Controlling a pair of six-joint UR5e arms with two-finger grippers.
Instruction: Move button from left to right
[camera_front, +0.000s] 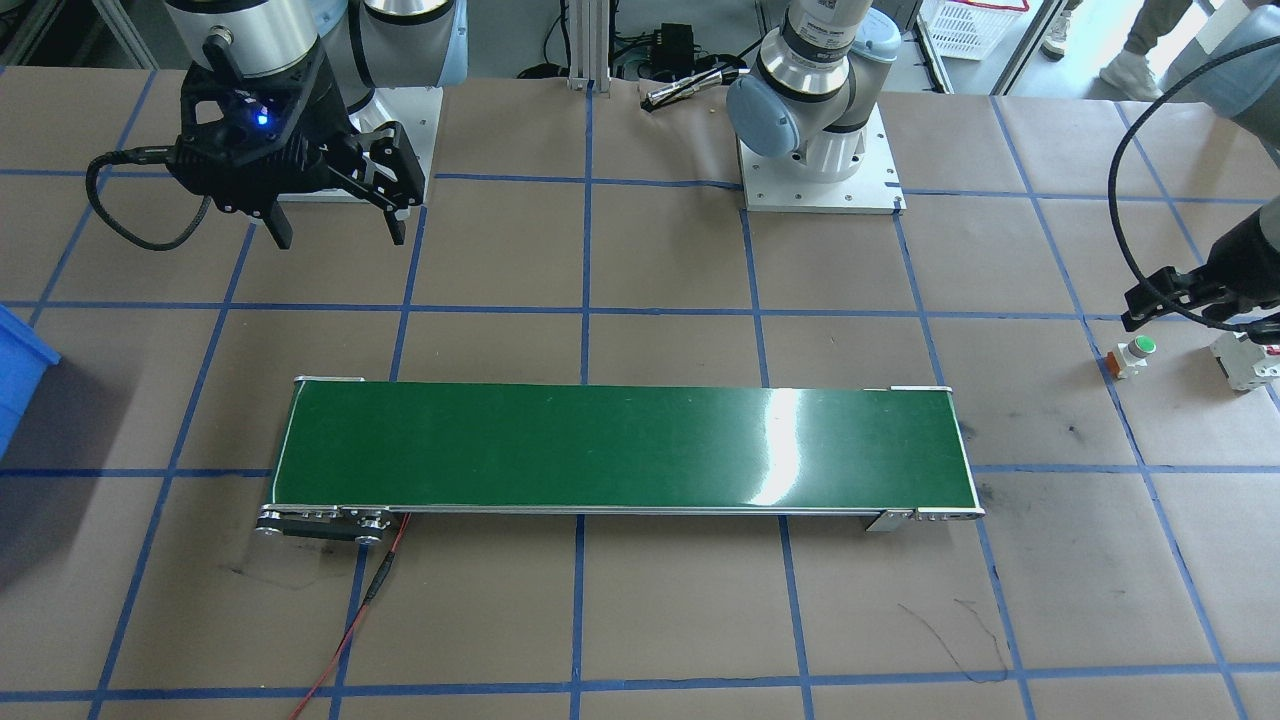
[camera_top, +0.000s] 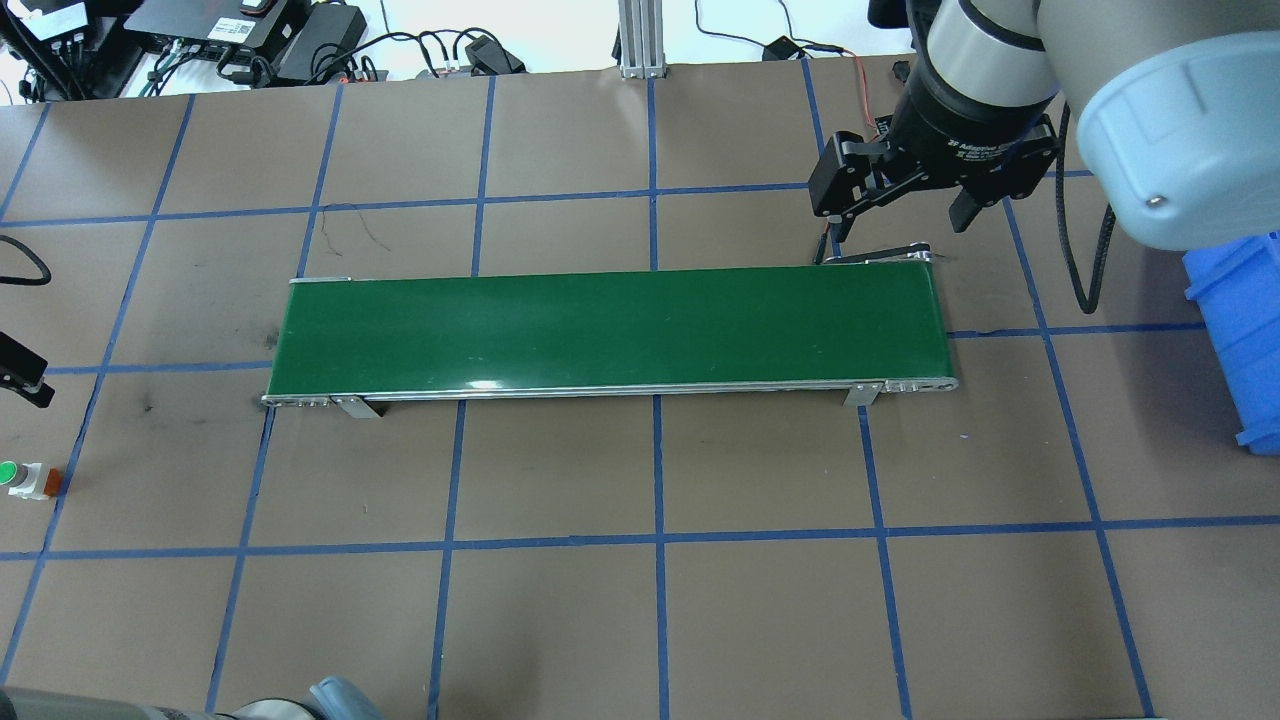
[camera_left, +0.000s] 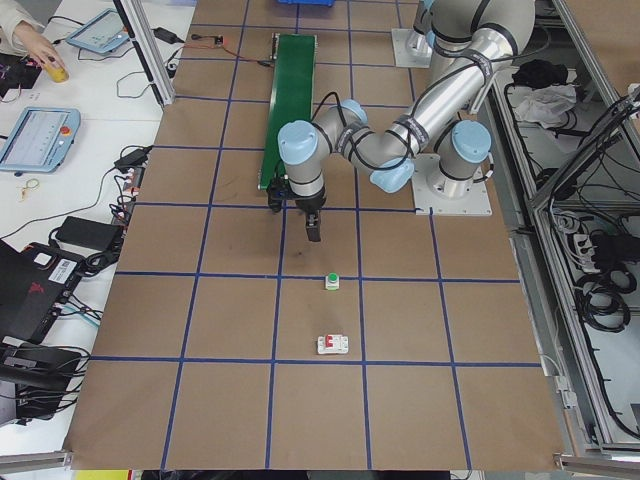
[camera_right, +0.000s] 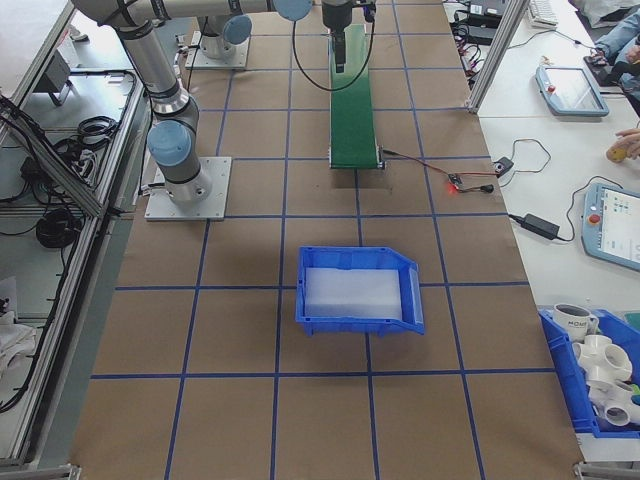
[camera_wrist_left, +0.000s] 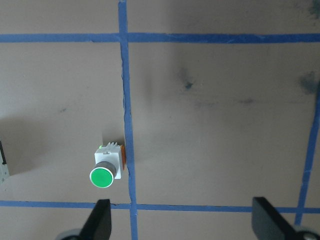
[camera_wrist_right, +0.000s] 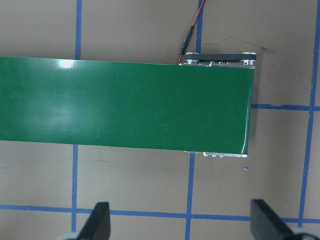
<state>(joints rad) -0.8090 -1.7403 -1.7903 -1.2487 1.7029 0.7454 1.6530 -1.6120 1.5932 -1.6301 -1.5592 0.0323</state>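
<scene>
Right gripper (camera_top: 895, 215) collar print partly legible, "2F Adaptive"; rest too small; fingers spread, empty, above belt end at upper right of overhead view. One button (camera_wrist_left: 106, 168), green cap, lower left of left wrist view, on paper touching blue tape line; left gripper (camera_wrist_left: 182, 220) fingers wide apart, empty. One green conveyor belt (camera_front: 620, 448); one white breaker (camera_left: 333, 344); one blue bin (camera_right: 358, 290).

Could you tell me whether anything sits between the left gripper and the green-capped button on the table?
Nothing visible does. The left gripper hangs open above bare brown paper, and the button stands upright just ahead of one fingertip, against a blue tape line. The white breaker lies beyond the button, off the path.
</scene>
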